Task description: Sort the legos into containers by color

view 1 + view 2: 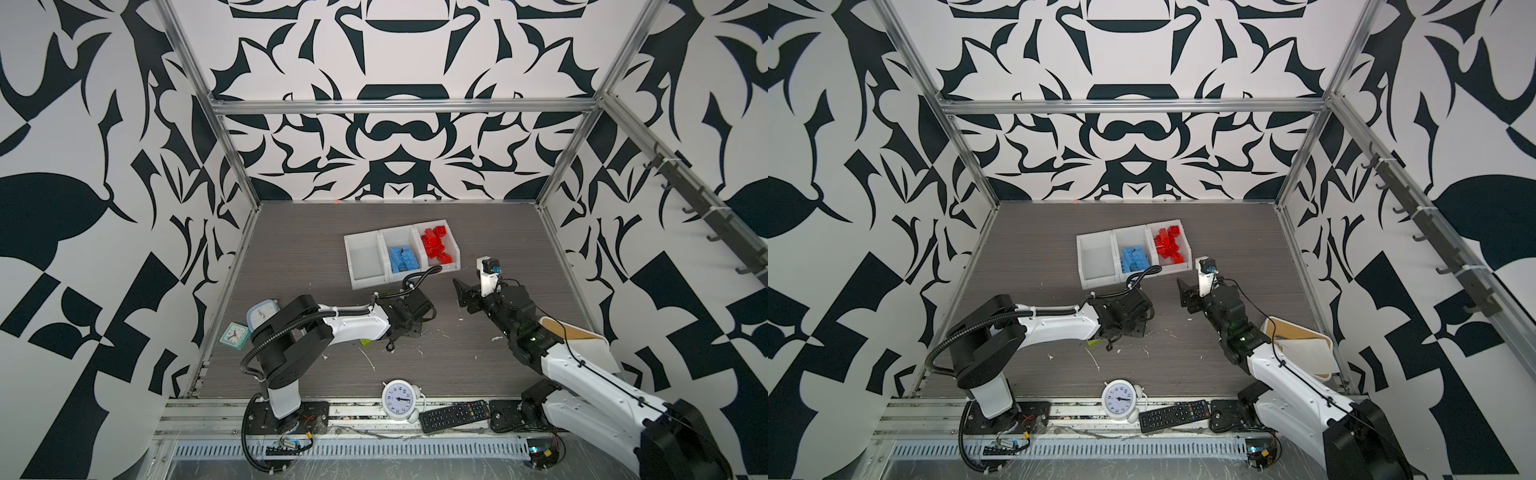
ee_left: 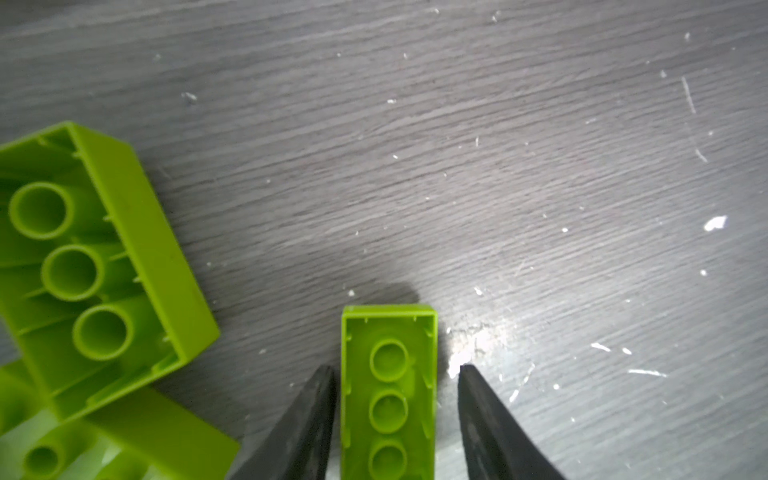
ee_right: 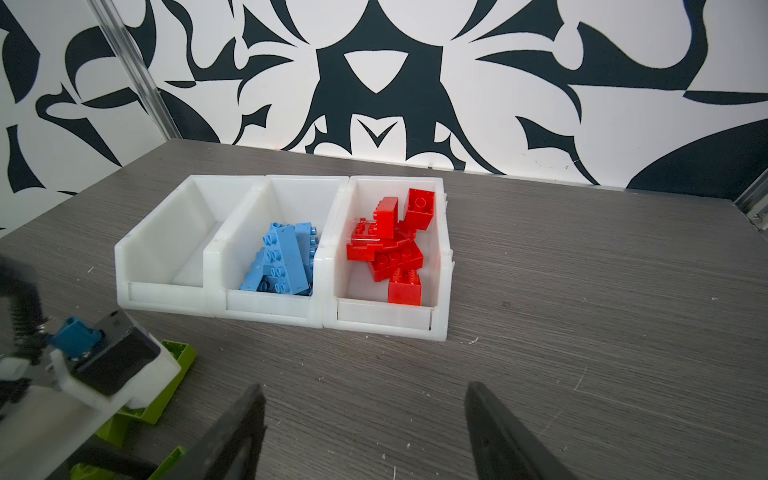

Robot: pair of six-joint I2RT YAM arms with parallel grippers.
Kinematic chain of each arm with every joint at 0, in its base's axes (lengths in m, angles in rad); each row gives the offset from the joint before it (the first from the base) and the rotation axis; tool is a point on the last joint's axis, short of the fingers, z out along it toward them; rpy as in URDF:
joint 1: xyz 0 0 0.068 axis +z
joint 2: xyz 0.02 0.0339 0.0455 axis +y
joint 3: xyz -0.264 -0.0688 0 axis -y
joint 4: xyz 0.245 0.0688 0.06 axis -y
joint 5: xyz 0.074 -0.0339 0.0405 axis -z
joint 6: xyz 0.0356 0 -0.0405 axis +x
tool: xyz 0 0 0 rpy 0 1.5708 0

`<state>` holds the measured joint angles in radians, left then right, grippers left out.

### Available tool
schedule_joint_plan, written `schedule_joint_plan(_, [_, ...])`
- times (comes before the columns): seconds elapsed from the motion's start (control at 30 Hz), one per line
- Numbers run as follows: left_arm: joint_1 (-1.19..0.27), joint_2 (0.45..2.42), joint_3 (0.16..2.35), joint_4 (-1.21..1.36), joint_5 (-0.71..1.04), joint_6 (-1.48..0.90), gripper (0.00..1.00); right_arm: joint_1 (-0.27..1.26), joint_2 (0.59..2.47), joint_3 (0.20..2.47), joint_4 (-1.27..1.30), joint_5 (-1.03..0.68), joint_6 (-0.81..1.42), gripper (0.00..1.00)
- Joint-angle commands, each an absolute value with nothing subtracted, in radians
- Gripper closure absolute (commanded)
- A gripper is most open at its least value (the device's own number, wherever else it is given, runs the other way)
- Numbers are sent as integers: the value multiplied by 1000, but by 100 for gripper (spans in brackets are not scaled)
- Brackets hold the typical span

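You see lime green bricks point(image 2: 388, 395) on a grey wood-grain desk point(image 2: 457, 166) flecked white. The white bins point(image 3: 166, 297) show light blue bricks point(image 3: 282, 257) and, at 3 o'clock of them, red bricks point(image 3: 390, 245). Your left pincer point(image 2: 395, 367) is black. The remote point(image 1: 455, 413) is black too. The walls point(image 1: 395, 137) carry black-and-white swirls.

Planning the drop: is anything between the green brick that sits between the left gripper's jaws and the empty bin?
Yes. The green brick sits between the left gripper fingers, and another green brick lies between it and the empty bin. The right gripper stands off to the side.
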<state>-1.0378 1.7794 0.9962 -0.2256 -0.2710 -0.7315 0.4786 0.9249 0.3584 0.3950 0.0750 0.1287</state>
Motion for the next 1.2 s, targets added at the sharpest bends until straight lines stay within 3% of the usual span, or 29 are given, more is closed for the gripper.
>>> schedule_joint_plan(0.0, [-1035,1785,986,-238,-275,-733,51,480,931,369,439,79,132,22])
schedule_joint_plan(0.43, [-1035,1698,968,-293,-326,-712,75,480,948,372,442,74,132,22])
schedule_joint_plan(0.77, [-1030,1532,1021,-409,-402,-591,77,482,969,374,449,72,135,22])
schedule_joint_plan(1.17, [-710,1477,1127,-349,-288,-323,77,480,1005,376,463,60,143,22])
